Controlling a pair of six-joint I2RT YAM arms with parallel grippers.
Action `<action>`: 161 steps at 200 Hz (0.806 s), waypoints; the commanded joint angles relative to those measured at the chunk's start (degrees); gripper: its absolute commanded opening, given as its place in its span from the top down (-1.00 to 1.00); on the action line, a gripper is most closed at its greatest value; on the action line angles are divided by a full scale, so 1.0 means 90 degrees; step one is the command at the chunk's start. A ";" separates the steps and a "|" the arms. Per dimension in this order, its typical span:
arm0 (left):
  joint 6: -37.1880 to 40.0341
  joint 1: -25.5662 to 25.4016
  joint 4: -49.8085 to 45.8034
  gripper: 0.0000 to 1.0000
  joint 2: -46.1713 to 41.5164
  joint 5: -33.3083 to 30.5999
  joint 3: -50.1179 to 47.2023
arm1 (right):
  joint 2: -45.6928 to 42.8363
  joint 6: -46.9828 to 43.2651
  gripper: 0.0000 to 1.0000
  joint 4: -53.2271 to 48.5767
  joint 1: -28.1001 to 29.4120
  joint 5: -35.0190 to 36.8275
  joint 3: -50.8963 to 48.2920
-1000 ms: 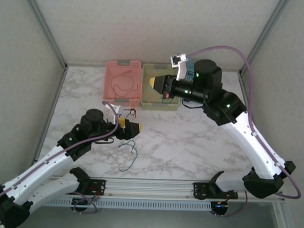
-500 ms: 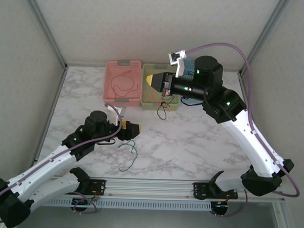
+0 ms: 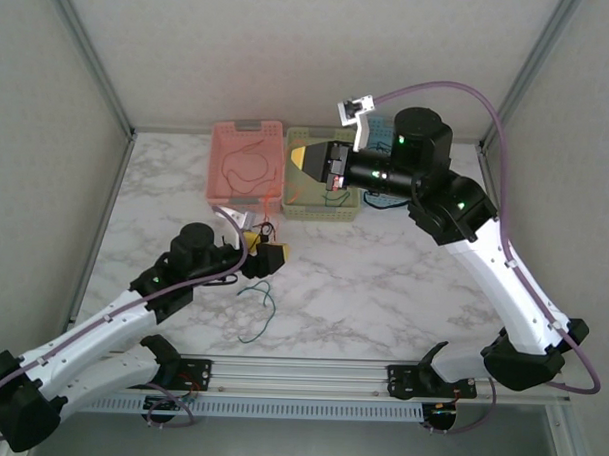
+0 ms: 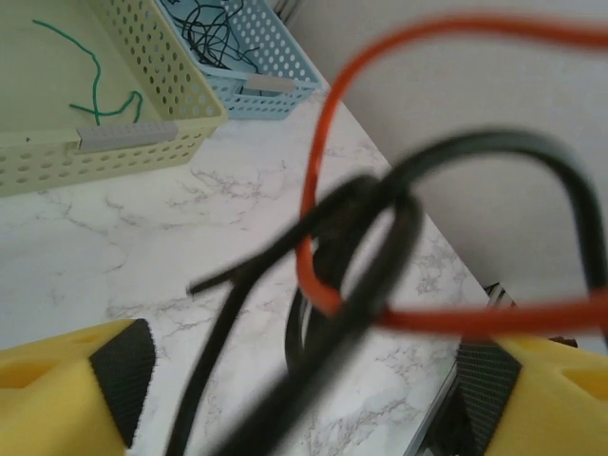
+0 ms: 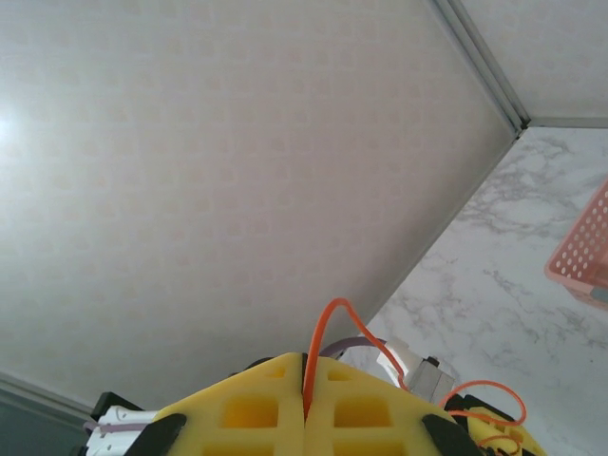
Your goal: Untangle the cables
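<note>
A small clump of black and red cables point(image 3: 265, 233) hangs well above the marble table, close to my left gripper point(image 3: 274, 255). In the left wrist view these tangled cables point(image 4: 366, 237) loop between the wide-apart yellow fingers point(image 4: 71, 385) of the left gripper point(image 4: 304, 389), which is open. My right gripper point(image 3: 307, 160) is raised over the baskets and shut on a thin red cable point(image 5: 328, 318). That strand leaves the closed pads of the right gripper point(image 5: 304, 370) and runs down towards the left gripper. A green-blue cable point(image 3: 261, 312) lies loose on the table.
A pink basket point(image 3: 217, 181) at the back holds a red cable point(image 3: 249, 169). Beside it is a yellow-green basket point(image 4: 142, 142) with a green cable point(image 4: 95, 66), then a blue basket point(image 4: 275, 81) with black cables. The enclosure walls stand close behind.
My left gripper has moved right and forward to the clump and its jaws have narrowed a little. The right gripper has shifted slightly left and up, still holding the red cable.
</note>
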 commanded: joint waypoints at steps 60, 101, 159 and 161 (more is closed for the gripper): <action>0.0022 -0.0047 0.0032 0.52 -0.0258 -0.0173 -0.0126 | -0.0006 -0.0138 1.00 0.0047 -0.0024 -0.0040 0.0226; -0.0011 -0.0048 0.0027 -0.02 -0.0262 -0.0272 -0.0168 | -0.0004 -0.0162 1.00 0.0025 -0.0022 -0.0003 0.0230; 0.0043 -0.0047 -0.0071 -0.70 -0.0139 -0.0433 -0.0166 | -0.0029 0.0009 1.00 0.0162 -0.0022 -0.0203 0.0177; 0.0060 -0.0047 -0.0071 -0.68 -0.0135 -0.0438 -0.0168 | -0.0030 0.0028 1.00 0.0171 -0.0022 -0.0226 0.0177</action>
